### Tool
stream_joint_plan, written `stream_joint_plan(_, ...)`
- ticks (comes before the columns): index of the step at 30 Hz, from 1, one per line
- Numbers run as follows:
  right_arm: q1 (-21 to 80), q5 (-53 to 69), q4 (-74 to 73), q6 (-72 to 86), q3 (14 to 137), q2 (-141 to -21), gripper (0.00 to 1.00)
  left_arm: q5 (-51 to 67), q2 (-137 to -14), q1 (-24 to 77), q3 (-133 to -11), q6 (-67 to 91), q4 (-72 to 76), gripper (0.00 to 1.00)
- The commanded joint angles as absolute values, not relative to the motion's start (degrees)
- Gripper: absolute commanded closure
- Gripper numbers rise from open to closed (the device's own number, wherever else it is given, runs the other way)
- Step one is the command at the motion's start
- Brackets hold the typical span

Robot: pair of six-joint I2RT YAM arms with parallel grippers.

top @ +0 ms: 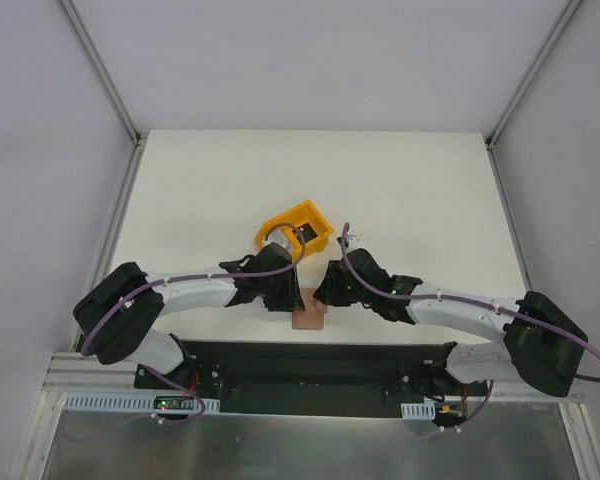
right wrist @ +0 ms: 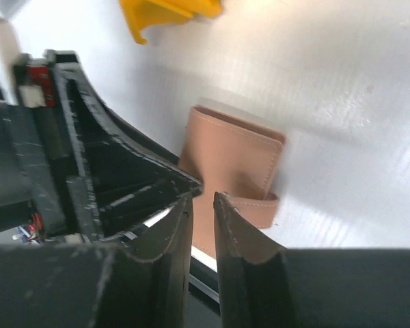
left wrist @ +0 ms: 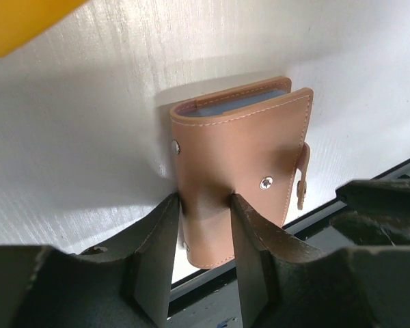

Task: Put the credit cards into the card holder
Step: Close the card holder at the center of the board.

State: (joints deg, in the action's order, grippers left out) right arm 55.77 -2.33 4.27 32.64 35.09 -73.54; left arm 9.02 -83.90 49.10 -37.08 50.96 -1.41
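The brown card holder [top: 309, 318] lies folded at the table's near edge between both arms. In the left wrist view the card holder [left wrist: 246, 150] shows its snap studs and side tab, with the grey-blue edges of credit cards [left wrist: 232, 106] inside its far end. My left gripper [left wrist: 203, 199] has one finger at the left edge of the holder's near end and the other over its face. My right gripper [right wrist: 203, 195] hovers just right of the card holder [right wrist: 236, 154]; its jaws stand a narrow gap apart with nothing between them.
A yellow plastic bin [top: 298, 228] stands just behind the two grippers, with its corner in both wrist views [left wrist: 20, 20] [right wrist: 171, 10]. The black base rail [top: 310, 360] runs along the table's near edge, just beyond the holder's near end.
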Motion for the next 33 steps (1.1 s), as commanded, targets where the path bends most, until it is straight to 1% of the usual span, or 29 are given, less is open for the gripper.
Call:
stream_joint_plan(1, 56.07, -4.66, 2.46, 35.94, 31.12, -71.11, 0.79, 9.93, -81.92, 49.66, -35.07, 49.48, -3.25, 0.64)
stream_joint_plan(5, 55.99, -4.31, 3.43, 36.74, 29.79, -70.49, 0.80, 10.02, -81.47, 49.66, -34.37, 48.87, -3.25, 0.63)
stream_joint_plan(8, 56.07, -3.17, 4.22, 36.48, 30.67, -71.72, 0.81, 10.20, -81.83, 49.66, -34.37, 48.78, -3.16, 0.63)
stream_joint_plan(20, 55.46, -2.37, 3.60, 33.75, 34.45, -74.71, 0.80, 10.20, -82.53, 49.66, -34.37, 49.22, -2.90, 0.63)
stream_joint_plan(23, 54.58, -0.62, 3.60, 33.31, 34.98, -75.85, 0.80, 10.28, -82.53, 49.66, -34.19, 49.48, -2.55, 0.63)
stream_joint_plan(25, 54.58, -0.62, 4.30, 33.66, 35.07, -76.72, 0.80, 10.28, -82.53, 49.74, -34.19, 49.57, -2.64, 0.63)
stream_joint_plan(26, 54.67, 1.65, 4.48, 33.66, 35.07, -77.08, 0.80, 10.28, -82.53, 49.57, -34.19, 49.48, -2.55, 0.63)
stream_joint_plan(33, 55.63, 1.76, 5.98, 35.15, 34.54, -78.22, 0.80, 10.55, -82.53, 49.66, -34.28, 49.66, -1.94, 0.63)
